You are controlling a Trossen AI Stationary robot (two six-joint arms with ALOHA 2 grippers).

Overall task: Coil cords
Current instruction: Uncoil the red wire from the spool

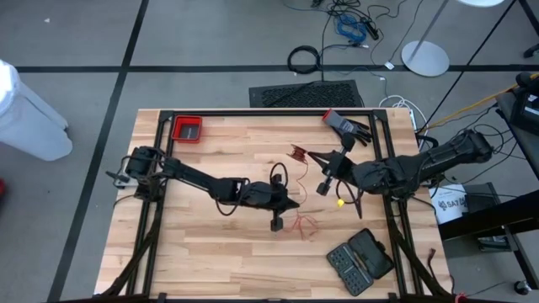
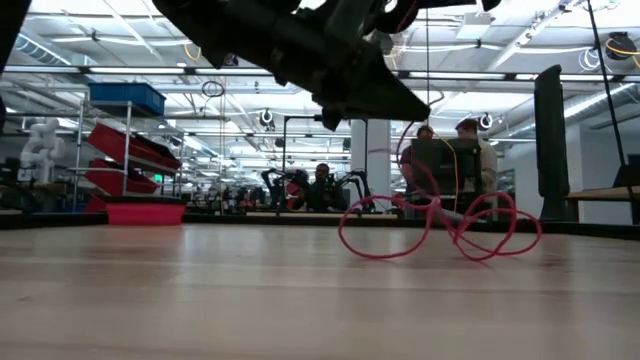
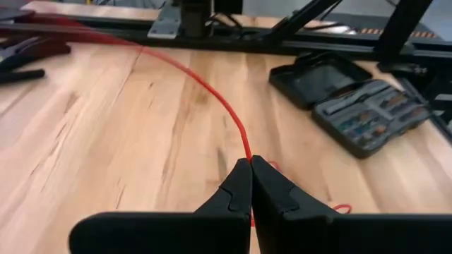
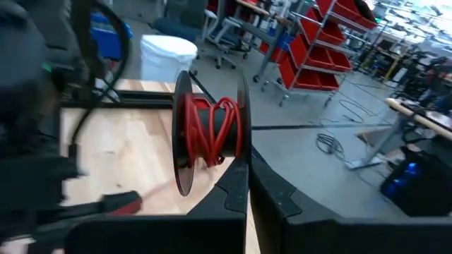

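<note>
- While your left gripper [image 3: 251, 164] pinches the red cord [image 3: 205, 88] near the middle of the table [image 1: 210, 252], its fingers are pressed together on the strand, so keep that clamp as it is.
- Your right gripper [image 4: 247, 166] sits toward the table's far right part, fingers closed on the small black spool [image 4: 185, 141], which already carries several red turns between its two discs.
- From the left fingers the cord runs in a slack curve up to the spool in the right gripper; behind them a loose tangle of red loops [image 2: 440, 225] lies on the table, toward the near edge and just beside the gripper.
- To wind well, I judge you should hold the strand lightly tensioned and feed it square to the spool's axle, so each turn lands between the discs and not over a rim.
- Let the cord slide or re-grip in short lengths; pulling hard could drag the loose loops into a knot or tug the spool out of the right fingers.
- Keep the slack away from the open tool case [image 1: 360, 261] at the near right corner and the red tray [image 1: 187, 129] at the far left corner.
- Much cord looks unwound on the table, so the coiling seems only partly done.
</note>
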